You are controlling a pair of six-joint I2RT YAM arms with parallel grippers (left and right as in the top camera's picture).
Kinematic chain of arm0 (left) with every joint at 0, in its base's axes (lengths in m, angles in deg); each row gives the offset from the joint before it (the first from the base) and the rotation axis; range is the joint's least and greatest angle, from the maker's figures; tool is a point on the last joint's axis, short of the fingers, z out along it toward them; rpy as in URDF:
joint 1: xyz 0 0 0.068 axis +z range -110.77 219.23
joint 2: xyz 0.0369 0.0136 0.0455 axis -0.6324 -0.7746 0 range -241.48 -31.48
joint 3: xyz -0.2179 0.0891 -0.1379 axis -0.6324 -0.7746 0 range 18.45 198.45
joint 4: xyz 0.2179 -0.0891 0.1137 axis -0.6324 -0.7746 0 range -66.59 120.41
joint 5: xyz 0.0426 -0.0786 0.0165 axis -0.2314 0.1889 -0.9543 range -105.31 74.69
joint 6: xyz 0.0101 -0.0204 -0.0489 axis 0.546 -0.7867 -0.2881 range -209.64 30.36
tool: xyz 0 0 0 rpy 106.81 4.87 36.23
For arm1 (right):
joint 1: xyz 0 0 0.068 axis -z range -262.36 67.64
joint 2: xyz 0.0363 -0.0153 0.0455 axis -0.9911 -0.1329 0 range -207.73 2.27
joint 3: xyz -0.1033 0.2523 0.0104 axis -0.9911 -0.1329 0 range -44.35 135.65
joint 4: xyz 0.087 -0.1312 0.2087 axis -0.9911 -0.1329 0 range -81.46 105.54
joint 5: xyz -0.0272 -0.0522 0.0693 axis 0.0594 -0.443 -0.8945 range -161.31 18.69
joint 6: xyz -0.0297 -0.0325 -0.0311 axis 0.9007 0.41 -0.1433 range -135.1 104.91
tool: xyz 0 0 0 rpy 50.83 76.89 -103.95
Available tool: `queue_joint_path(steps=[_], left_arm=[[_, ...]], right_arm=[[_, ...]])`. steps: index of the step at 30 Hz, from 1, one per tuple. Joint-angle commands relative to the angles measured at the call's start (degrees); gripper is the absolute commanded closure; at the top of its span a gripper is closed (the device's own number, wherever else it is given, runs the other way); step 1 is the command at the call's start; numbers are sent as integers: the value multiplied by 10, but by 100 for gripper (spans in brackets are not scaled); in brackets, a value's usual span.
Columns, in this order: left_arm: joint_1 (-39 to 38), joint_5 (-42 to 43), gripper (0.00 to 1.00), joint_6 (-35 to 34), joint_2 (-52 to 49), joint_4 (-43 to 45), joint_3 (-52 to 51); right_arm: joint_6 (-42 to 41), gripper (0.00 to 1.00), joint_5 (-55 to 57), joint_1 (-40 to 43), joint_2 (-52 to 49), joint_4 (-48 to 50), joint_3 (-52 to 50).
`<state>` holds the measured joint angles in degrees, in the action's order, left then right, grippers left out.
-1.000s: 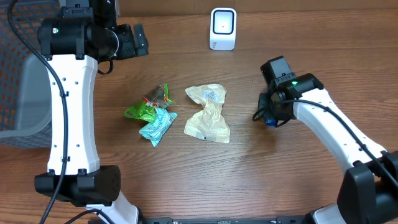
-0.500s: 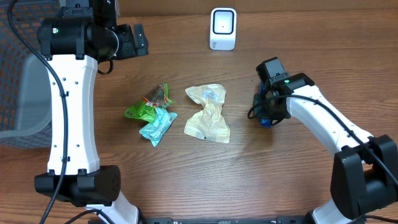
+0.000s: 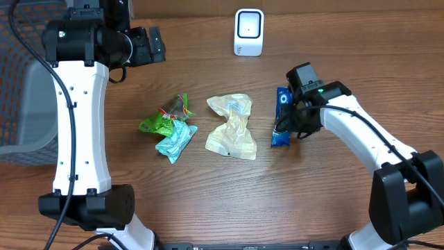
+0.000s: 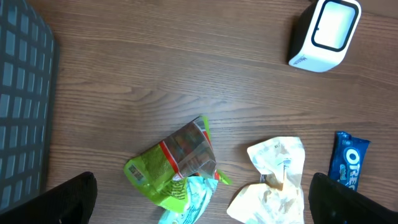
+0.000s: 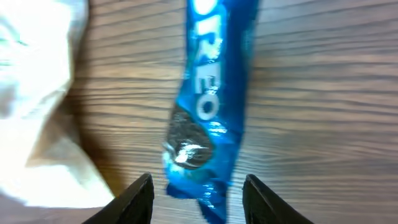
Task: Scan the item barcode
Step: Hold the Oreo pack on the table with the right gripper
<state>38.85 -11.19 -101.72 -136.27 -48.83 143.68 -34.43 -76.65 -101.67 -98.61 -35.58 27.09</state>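
— Whereabouts of the Oreo packet (image 3: pixel 281 118)?
— Flat on the table (image 3: pixel 208 201), just right of the cream wrapper (image 3: pixel 231 126), well apart from the scanner (image 3: pixel 248 32).
— Long axis?
— Pointing straight away from the right gripper (image 5: pixel 198 193); near end below its parted fingers, not clamped.
— Left gripper (image 4: pixel 202 193)?
— Spread wide, holding nothing, well off. Nearer arm: right, probably best for the pickup.
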Motion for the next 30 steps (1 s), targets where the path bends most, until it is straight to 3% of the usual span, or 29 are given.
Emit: queue_joint_path(steps=[1, 18, 30], left_arm=[[0, 4, 0, -8, 10, 2, 1], [0, 4, 0, -8, 10, 2, 1], [0, 4, 0, -8, 10, 2, 1]], right_arm=[[-5, 53, -82, 25, 4, 21, 2], [-17, 53, 36, 0, -67, 77, 2], [-1, 53, 47, -1, -109, 104, 2]])
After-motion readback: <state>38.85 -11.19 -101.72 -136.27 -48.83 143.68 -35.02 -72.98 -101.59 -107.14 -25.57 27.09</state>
